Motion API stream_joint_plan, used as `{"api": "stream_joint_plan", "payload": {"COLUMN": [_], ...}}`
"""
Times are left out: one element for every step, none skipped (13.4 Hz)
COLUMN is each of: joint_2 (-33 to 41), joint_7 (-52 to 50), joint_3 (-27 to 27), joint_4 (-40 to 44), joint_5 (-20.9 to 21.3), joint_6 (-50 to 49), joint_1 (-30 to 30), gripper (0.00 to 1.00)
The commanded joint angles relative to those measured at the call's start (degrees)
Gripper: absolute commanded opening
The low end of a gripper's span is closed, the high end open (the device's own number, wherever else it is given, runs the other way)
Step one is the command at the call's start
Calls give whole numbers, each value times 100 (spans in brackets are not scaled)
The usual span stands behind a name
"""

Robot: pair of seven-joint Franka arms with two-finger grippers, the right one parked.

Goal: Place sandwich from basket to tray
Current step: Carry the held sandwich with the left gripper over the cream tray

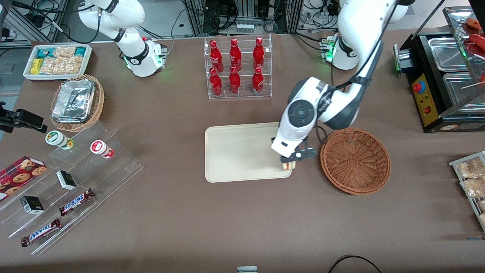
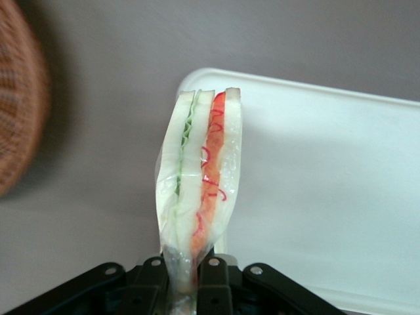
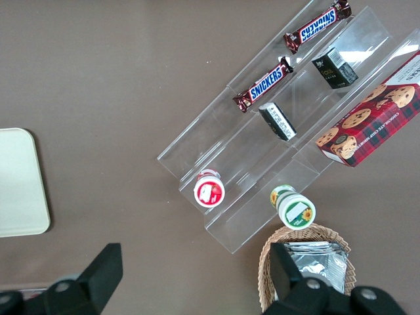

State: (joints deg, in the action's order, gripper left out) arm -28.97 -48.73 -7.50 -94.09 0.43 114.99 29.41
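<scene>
Gripper (image 1: pixel 288 165) is clamped on the sandwich (image 1: pixel 288 166) — fingers (image 2: pixel 211 275) pinch one end of the wedge, jaws nearly closed on its width. In the wrist view the sandwich (image 2: pixel 200 190) sticks straight out from the fingertips, long axis in line with the fingers, cut edge toward the camera: pale bread, green layer on one side, red-orange on the other, clear wrap around it.

Front view: gripper sits over the tray (image 1: pixel 235 151) corner that's nearest the camera and closest to the basket (image 1: pixel 355 161), right at the tray's edge. Only a small bit of sandwich shows under the hand; whether it's touching the tray, can't tell.

Wrist view agrees — the free end of the sandwich lines up with the rounded tray (image 2: pixel 328 197) corner, basket (image 2: pixel 20 111) off to the side, apart from both. Basket holds nothing — bare wicker. It sits just beside the tray, toward the working arm's end of the table.
</scene>
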Motion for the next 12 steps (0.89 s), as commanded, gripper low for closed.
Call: {"api": "stream_joint_plan", "payload": {"joint_2": [-722, -916, -996, -1006, -1023, -1076, -1128, -1198, -1225, -1243, -1330, -1357], "joint_7": [-408, -618, -794, -892, -980, -1129, -1295, -1375, -1428, -1420, -1429, -1429], "joint_3": [73, 73, 73, 73, 73, 73, 73, 73, 82, 82, 82, 91], "joint_4": [898, 1144, 1251, 1252, 1261, 1261, 1252, 1252, 1252, 1235, 1243, 1244], "joint_5": [36, 36, 36, 45, 45, 36, 45, 45, 53, 53, 53, 53], "joint_6": [-117, -117, -117, -108, -56, 92, 242, 356, 410, 410, 419, 445], "joint_1": [433, 530, 627, 715, 802, 873, 952, 1014, 1066, 1093, 1093, 1102], "gripper": [0, 0, 0, 0, 0, 0, 0, 0, 0, 0, 0, 0]}}
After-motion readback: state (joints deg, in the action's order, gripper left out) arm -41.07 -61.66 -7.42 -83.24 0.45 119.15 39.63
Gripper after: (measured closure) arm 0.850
